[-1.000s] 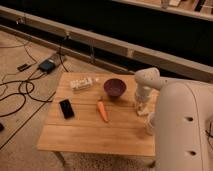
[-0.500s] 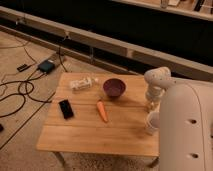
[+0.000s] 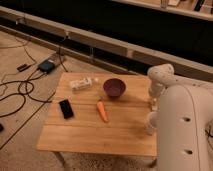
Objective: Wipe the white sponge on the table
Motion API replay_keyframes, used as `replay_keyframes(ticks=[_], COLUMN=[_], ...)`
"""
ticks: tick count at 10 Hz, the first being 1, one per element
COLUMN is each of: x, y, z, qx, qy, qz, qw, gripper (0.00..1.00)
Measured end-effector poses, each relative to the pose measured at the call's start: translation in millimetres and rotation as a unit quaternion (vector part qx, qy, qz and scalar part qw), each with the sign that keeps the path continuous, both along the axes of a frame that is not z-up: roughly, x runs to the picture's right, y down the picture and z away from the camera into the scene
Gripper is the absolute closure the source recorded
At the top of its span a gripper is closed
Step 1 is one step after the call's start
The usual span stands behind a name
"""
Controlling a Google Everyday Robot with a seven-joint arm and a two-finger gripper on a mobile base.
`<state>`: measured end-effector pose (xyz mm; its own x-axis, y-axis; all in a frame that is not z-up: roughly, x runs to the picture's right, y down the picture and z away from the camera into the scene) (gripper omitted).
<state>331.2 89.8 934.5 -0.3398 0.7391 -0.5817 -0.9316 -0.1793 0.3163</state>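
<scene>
Over the right edge of the worktop (image 3: 90, 132), hovering low with the claw (image 3: 152, 102) pinched narrow, tips close to the planks. Apparently pressing on the white sponge (image 3: 153, 107), a pale scrap right at those tips, though too dim there for certainty. Drifting rightward and back from the dark bowl (image 3: 114, 88) compared with a second ago, riding nearer the far corner now. Reading as a wiping stroke carrying along that side, nearly over; leaving bottle (image 3: 81, 83), carrot (image 3: 102, 111) and phone (image 3: 65, 108) undisturbed.
</scene>
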Motion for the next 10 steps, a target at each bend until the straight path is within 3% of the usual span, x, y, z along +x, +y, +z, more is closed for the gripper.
replay_keyframes(ticks=[6, 10], x=[-36.2, -82.6], y=[-22.1, -23.0], z=[39.8, 45.4], qx=[0.009, 0.005], qy=[-0.03, -0.069], qz=[-0.017, -0.03], qw=[0.9994, 0.9972], gripper=[1.0, 1.0])
